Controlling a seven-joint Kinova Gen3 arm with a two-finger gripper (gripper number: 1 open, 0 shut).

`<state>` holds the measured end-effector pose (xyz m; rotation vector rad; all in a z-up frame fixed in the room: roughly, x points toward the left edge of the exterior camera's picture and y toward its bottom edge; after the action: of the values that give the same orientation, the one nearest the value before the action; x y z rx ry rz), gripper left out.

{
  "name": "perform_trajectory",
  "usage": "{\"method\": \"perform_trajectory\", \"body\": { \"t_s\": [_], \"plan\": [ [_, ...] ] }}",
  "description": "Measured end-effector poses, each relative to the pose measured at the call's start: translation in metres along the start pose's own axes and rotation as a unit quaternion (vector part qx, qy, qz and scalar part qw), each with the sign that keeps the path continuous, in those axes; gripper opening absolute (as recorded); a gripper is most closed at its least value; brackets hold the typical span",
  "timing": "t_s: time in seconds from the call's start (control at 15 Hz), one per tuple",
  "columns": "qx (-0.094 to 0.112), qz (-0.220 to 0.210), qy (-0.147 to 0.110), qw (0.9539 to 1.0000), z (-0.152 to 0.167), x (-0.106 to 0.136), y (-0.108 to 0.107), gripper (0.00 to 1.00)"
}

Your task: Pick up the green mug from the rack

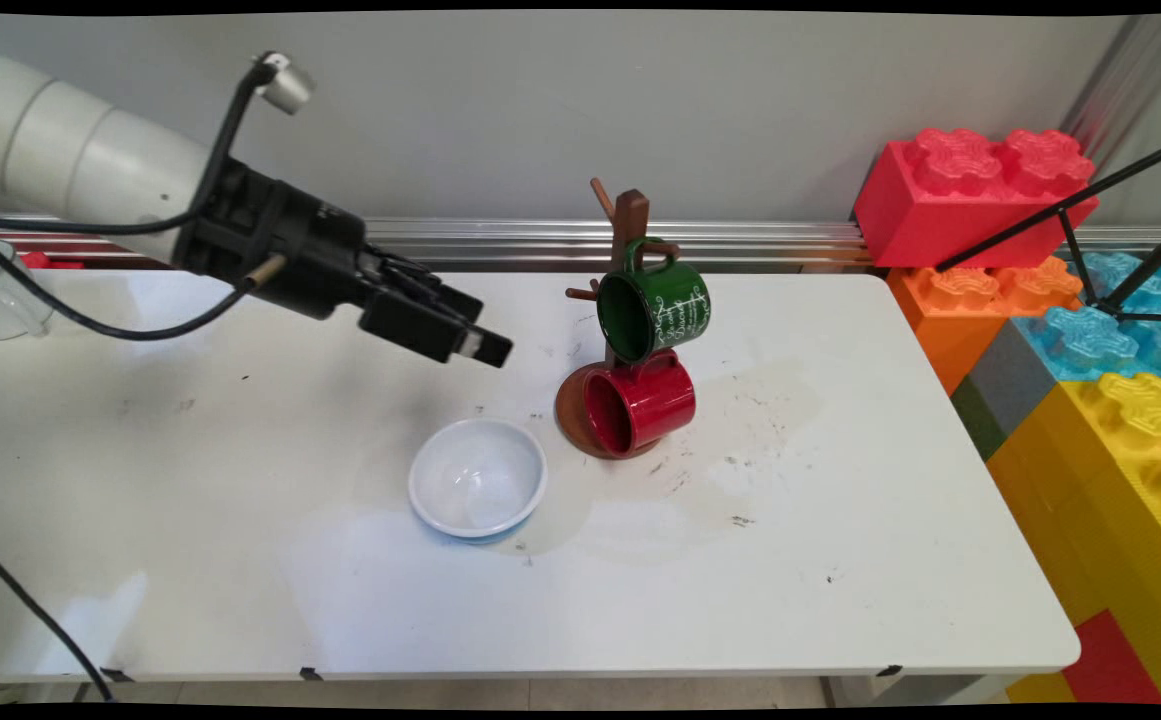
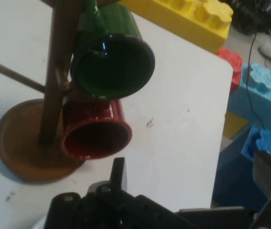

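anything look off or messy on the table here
Nothing is tipped or broken. The white table has dark smudges and a faint dried stain right of the mug tree. The green mug, red mug and bowl look intact.

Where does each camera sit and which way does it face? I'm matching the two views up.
Main view: fixed above the table's near side, looking down toward the wall; shows the gripper.
Hand view: on the hand, looking along the gripper at the mug tree.
Shared: green mug, red mug.
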<state>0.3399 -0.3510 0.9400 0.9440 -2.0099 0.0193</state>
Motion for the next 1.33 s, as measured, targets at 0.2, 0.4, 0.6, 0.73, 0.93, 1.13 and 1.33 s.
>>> {"method": "perform_trajectory", "body": {
  "t_s": [0.2, 0.4, 0.6, 0.73, 0.93, 1.13, 1.33],
  "plan": [
    [0.002, -0.012, 0.007, 0.9999, 0.014, 0.005, 0.007, 1.00],
    [0.004, -0.020, 0.014, 0.9997, 0.027, 0.010, 0.013, 1.00],
    [0.005, -0.018, 0.017, 0.9997, 0.041, 0.016, 0.018, 1.00],
    [0.008, -0.016, 0.019, 0.9996, 0.051, 0.019, 0.020, 1.00],
    [0.014, -0.016, 0.021, 0.9995, 0.065, 0.024, 0.022, 1.00],
    [0.019, -0.017, 0.022, 0.9994, 0.077, 0.028, 0.023, 1.00],
    [0.023, -0.017, 0.023, 0.9993, 0.092, 0.030, 0.023, 1.00]
  ]
}}
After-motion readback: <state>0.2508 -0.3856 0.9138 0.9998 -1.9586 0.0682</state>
